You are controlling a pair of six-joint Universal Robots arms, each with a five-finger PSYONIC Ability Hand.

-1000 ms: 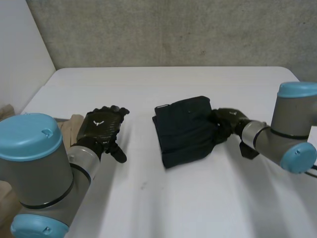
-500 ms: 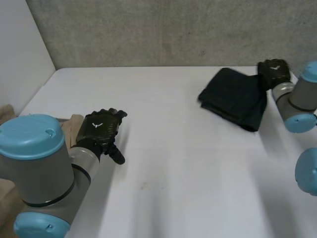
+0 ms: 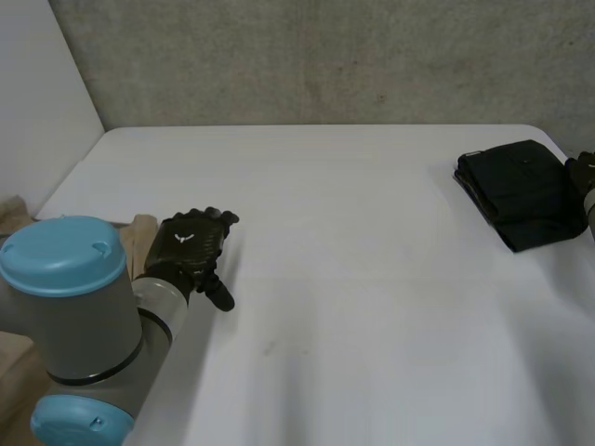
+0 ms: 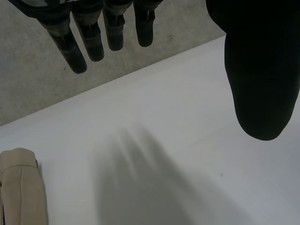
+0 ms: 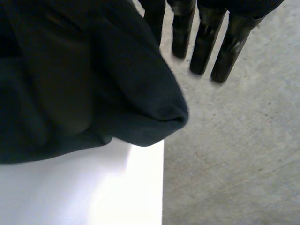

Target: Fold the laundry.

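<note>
Head view: a white counter [image 3: 353, 307] runs back to a rough grey concrete wall [image 3: 325, 56], with a plain white wall [image 3: 46, 111] at the left. The folded black garment [image 3: 522, 193] lies at the counter's far right corner, with the right hand [image 3: 586, 177] touching its outer side. The left hand [image 3: 189, 243] hovers near the counter's left edge, just beside a folded beige cloth [image 3: 139, 237].

Left wrist view: its fingers [image 4: 91, 37] hang straight and slightly apart above bare counter, holding nothing, and the beige cloth [image 4: 18, 187] lies off to one side.

Right wrist view: the fingers [image 5: 204, 42] are straight and spread, not curled round anything. The garment [image 5: 70, 84] bulges beside the palm, its rounded fold showing past the counter's [image 5: 70, 192] edge against grey concrete.
</note>
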